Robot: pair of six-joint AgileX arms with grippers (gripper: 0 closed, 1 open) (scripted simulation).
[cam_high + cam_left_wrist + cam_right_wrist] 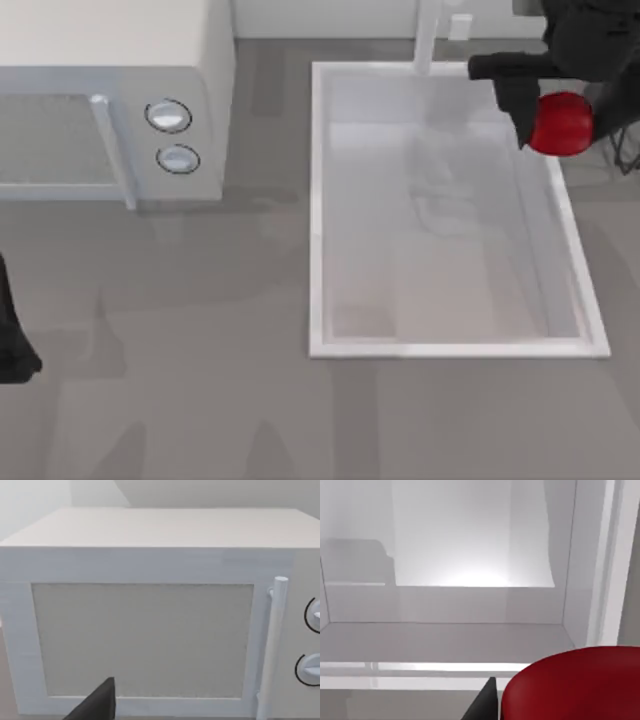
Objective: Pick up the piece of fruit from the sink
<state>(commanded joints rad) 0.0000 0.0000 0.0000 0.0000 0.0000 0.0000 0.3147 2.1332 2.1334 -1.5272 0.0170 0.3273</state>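
The piece of fruit (565, 125) is glossy red and rounded, lifted above the far right rim of the sink (316, 200). My right gripper (545, 118) is shut on it, with a dark finger on its left side. In the right wrist view the fruit (575, 687) bulges close to the camera beside a dark finger (485, 705), and the sink's pale floor (445, 640) lies beyond it. My left arm (12, 345) is parked at the table's left edge, far from the sink.
A white microwave (215, 100) with two round knobs stands at the back left; the left wrist view faces its door (145, 640) and handle (272, 645). The white faucet post (428, 35) rises at the sink's far end, close to the right gripper.
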